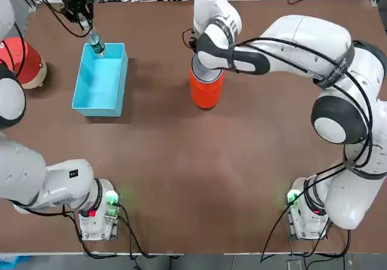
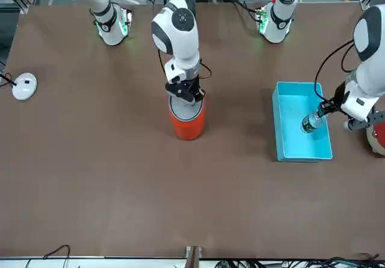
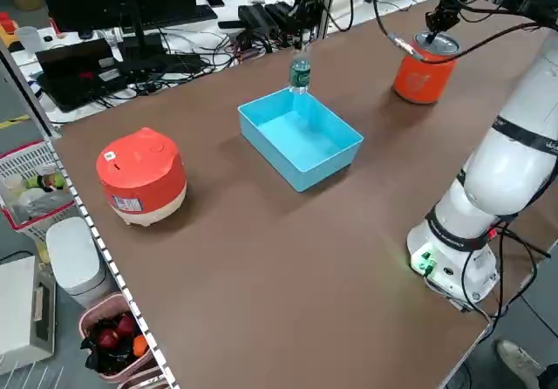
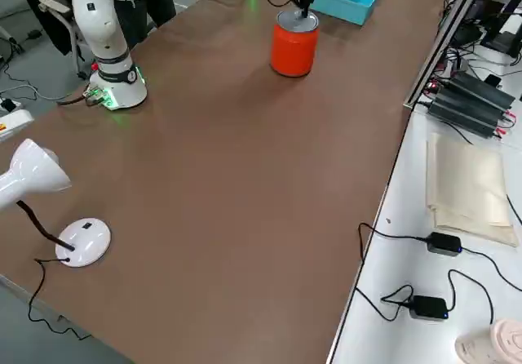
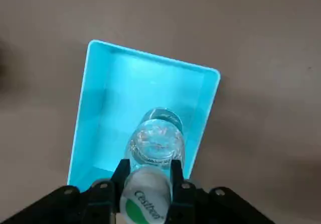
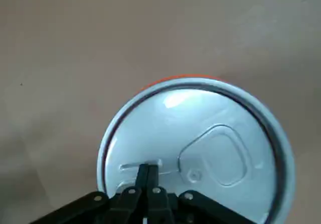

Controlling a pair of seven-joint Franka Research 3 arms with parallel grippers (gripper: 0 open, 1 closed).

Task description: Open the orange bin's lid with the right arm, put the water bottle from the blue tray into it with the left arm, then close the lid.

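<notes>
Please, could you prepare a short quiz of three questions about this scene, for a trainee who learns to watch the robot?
1. Which thing is held by the left claw: the water bottle or the lid?
2. True or false: the orange bin is lying on its side on the table.
3. Fill in the gap: the left claw is above the blue ____.

Key: 1. the water bottle; 2. false; 3. tray
</notes>
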